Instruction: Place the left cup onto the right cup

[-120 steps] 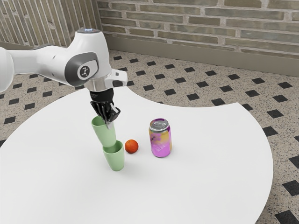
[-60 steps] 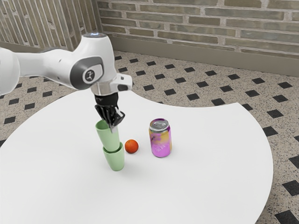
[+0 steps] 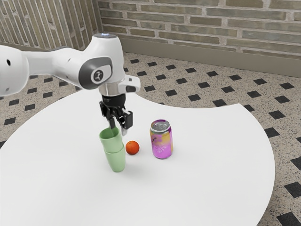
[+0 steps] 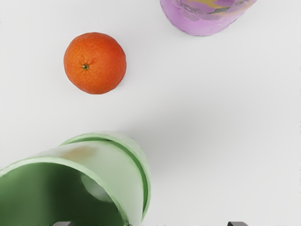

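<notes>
- Exterior view: the gripper (image 3: 120,129) hangs at the end of the white arm (image 3: 70,70), pointing down at the worktop (image 3: 211,179).
- Its fingers stand spread apart and hold nothing. One finger (image 3: 112,124) reaches down to the rim of the upper green cup (image 3: 111,141), and the other is out in free air at its 3 o'clock side.
- That upper green cup sits nested in the lower green cup (image 3: 115,162), mouth up, leaning slightly toward 11 o'clock. The pair stands as one stack on the worktop.
- An orange (image 3: 132,148) lies on the worktop just beside the stack, at about 2 o'clock from the lower cup and apart from it.
- A purple-and-yellow can (image 3: 161,139) stands upright at 3 o'clock from the orange, near it but not touching.
- Wrist view: the upper green cup (image 4: 47,197) shows its dark green inside just under the hand, with the lower cup's rim (image 4: 141,160) curving around its wall.
- Beyond the cups lie the orange (image 4: 95,62) and the can (image 4: 207,16).
</notes>
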Robot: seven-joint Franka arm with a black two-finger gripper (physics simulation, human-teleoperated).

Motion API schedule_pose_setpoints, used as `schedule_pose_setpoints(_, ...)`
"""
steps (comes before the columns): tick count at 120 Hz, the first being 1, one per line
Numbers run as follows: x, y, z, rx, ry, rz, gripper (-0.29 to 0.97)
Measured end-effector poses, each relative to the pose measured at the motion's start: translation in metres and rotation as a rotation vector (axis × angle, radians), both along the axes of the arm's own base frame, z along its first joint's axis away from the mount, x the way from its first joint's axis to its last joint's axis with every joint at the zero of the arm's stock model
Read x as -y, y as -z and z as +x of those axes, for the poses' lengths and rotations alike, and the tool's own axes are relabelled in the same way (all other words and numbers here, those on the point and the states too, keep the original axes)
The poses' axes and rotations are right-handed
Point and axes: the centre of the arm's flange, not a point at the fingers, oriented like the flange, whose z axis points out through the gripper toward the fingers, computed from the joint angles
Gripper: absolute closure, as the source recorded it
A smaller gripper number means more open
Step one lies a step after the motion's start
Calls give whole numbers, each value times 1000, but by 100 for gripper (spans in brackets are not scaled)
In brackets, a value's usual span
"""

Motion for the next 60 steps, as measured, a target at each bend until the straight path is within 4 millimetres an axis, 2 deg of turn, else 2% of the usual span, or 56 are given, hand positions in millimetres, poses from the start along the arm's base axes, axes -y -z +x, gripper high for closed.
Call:
schedule_pose_setpoints(12, 0, -22, -1, 19, -4, 10, 17)
schedule_pose_setpoints(24, 2, -58, -7, 59, -5, 23, 10)
schedule_pose_setpoints(40, 5, -101, -13, 83, -7, 22, 6)
schedule_pose_setpoints(60, 6, -137, -16, 70, -11, 18, 3)
